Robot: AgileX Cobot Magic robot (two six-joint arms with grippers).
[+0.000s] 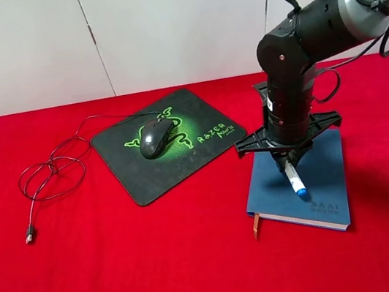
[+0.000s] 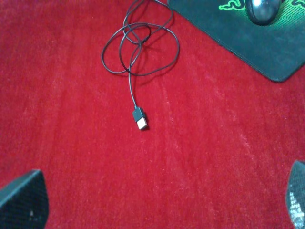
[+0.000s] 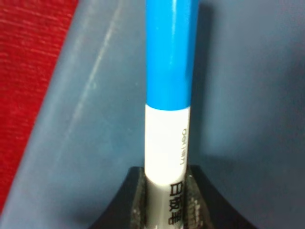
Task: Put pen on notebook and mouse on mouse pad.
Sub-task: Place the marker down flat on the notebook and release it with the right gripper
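Right gripper (image 1: pixel 290 164): clamped on the pen, pointing down over the notebook at centre right of the high view – the wrist view shows its 2 dark fingers (image 3: pixel 136 200) pinching the white barrel.
Pen (image 1: pixel 295 178): white body with a blue cap, cap end lowest and angled toward the lower right, over the notebook cover; whether the cap tip touches the cover I cannot tell.
Notebook (image 1: pixel 327 188): blue-grey, flat on the red cloth (image 1: pixel 162 269) at lower right of the high view, dark lettering near its lower corner, orange-brown ribbon (image 1: pixel 256 226) hanging off its lower-left corner.
Mouse (image 1: pixel 156 137): dark, resting on the mouse pad near the green logo, upper middle of the frame.
Mouse pad (image 1: pixel 156 182): black with green Razer print, lying at a slant just left of the notebook, not touching it.
Cable (image 1: pixel 54 172): runs from the mouse off the pad to the left, loops loosely and ends in a USB plug (image 2: pixel 139 118) on the cloth.
Left gripper (image 2: pixel 157 210): jaws spread wide – only the 2 fingertips show at the lower corners of its wrist view, nothing between them.
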